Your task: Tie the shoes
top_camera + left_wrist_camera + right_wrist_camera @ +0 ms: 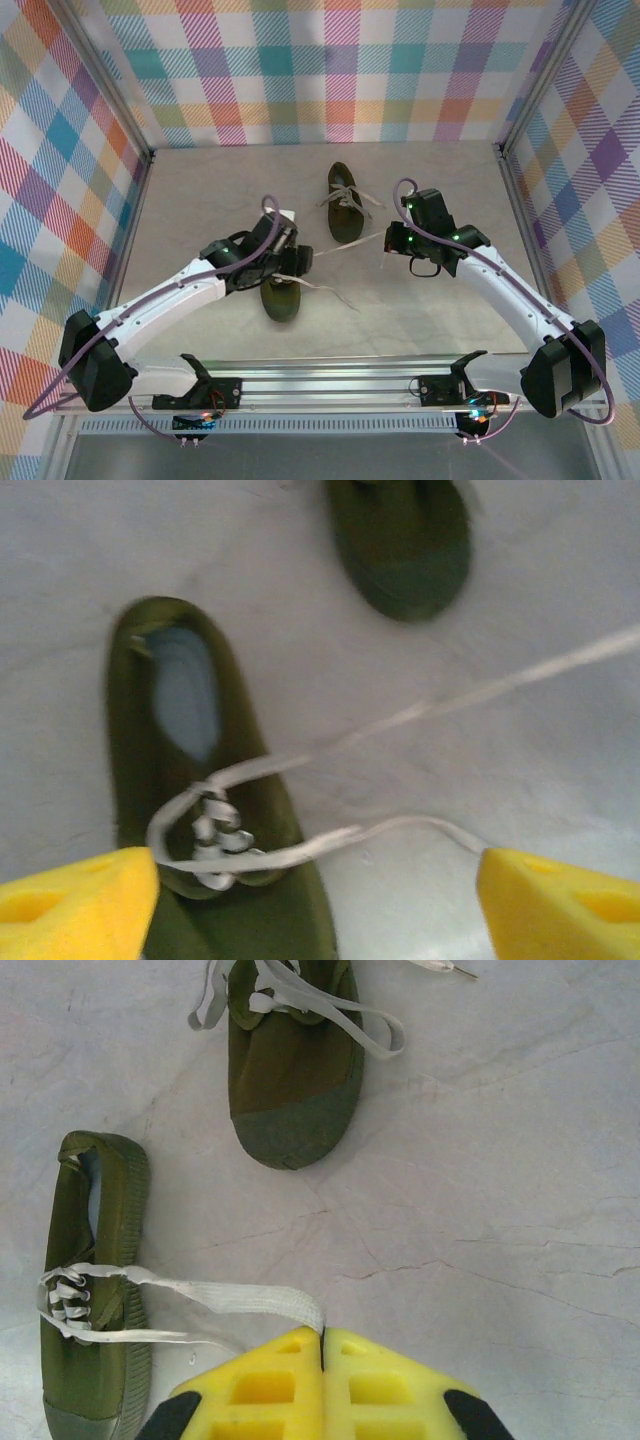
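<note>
Two dark olive-green shoes lie on the table. The near shoe has its cream laces loose. My left gripper hovers over it, open, with its yellow fingers wide apart. One lace lies slack between them, unheld. My right gripper is shut on the other lace, which stretches from the near shoe toward it. The far shoe lies tied, its laces in a bow.
Plaid walls with metal posts close in the pale table at the back and both sides. A metal rail carrying the arm bases runs along the near edge.
</note>
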You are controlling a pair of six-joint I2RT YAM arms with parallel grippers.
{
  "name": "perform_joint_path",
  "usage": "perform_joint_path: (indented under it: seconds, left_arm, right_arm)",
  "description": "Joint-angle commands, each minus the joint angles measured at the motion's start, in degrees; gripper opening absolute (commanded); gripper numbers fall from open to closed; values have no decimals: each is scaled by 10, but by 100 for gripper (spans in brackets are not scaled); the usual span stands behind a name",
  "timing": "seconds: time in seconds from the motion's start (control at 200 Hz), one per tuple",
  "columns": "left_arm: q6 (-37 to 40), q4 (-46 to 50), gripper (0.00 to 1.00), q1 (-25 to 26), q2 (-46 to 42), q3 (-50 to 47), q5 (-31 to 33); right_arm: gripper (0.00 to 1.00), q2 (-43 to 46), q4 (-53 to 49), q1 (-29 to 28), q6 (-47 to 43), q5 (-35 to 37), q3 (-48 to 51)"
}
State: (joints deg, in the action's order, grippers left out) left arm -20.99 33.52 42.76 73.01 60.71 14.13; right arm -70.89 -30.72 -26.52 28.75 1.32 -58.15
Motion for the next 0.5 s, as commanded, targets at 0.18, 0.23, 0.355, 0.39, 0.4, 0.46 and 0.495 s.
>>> perform_joint_path:
  seconds: [0.18,0.23,0.355,0.39,0.4,0.46,0.495]
  left_arm:
    - [68,-29,65,-21,-16,-70,-43]
    - [115,-36,67,-21,-26,-79,-39]
    - [186,21,83,-22,-10,-31,59]
    - [198,47,85,-23,5,0,98]
    - [201,53,85,-21,9,8,106]
    - [239,57,87,-21,13,40,121]
    - [272,34,87,-22,4,43,124]
  right_arm:
    - [0,-7,26,3,-31,-62,19]
    - [0,-6,25,3,-42,-63,19]
    - [0,5,18,3,-60,-50,17]
    - [0,8,19,4,-67,-48,18]
    - [0,8,21,4,-68,-47,19]
    - [0,12,27,4,-78,-46,20]
    - [0,14,28,4,-83,-47,20]
